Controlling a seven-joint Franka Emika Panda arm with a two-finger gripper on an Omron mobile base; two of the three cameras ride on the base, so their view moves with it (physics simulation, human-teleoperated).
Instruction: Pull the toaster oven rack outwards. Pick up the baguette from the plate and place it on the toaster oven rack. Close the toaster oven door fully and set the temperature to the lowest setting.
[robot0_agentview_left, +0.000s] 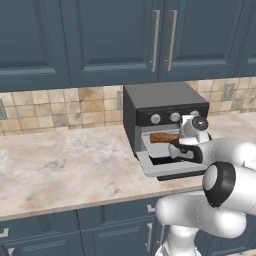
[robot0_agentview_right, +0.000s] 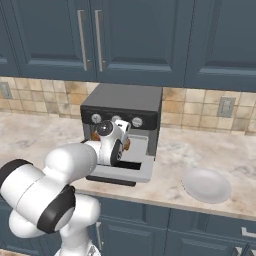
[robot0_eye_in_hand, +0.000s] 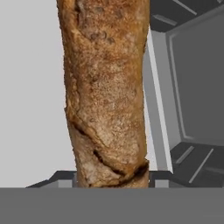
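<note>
No readable text, labels, brands, numbers or signs are showing on anything in these views.

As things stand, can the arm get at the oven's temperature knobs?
Probably not yet: the gripper is shut on the baguette at the toaster oven mouth, though the knobs just above look unobstructed.

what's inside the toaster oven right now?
The baguette lies in the toaster oven opening over the light grey rack, with the door folded down. The gripper is at it; the wrist covers the cavity's right side and the contact.
</note>
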